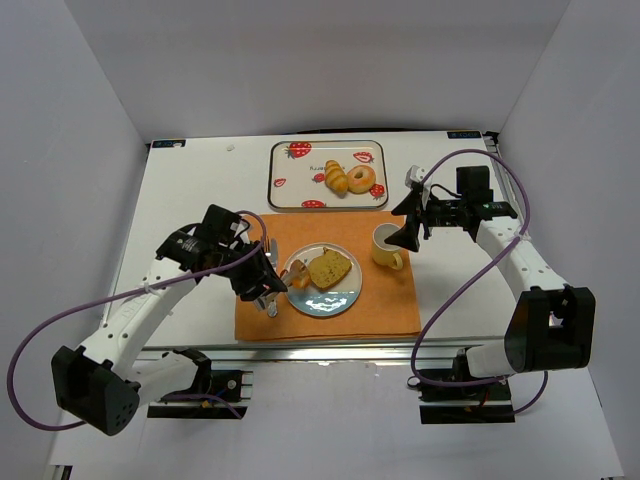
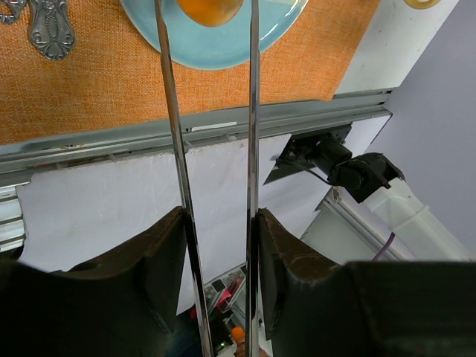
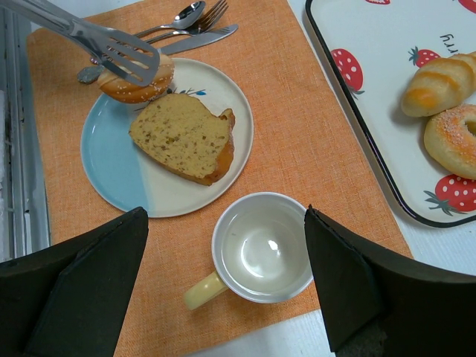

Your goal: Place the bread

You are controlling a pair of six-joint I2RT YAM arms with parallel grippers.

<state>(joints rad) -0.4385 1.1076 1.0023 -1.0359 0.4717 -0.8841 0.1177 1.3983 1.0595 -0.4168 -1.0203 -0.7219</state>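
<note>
The left gripper was holding a pair of metal tongs, its dark fingers opening to let the two arms spread apart. The tong tips were around a small roll at the rim of the blue-and-white plate, on the side nearest the cutlery; whether the roll rested on the plate or hung just above it could not be told. A slice of brown bread lay flat in the middle of the plate, just beside the roll. The plate sat on an orange placemat, with a yellow-handled cup near it. The right gripper hovered over the cup, jaws spread wide and holding nothing. Behind the mat, a strawberry-print tray carried a long bun and a sugared ring, touching each other
</note>
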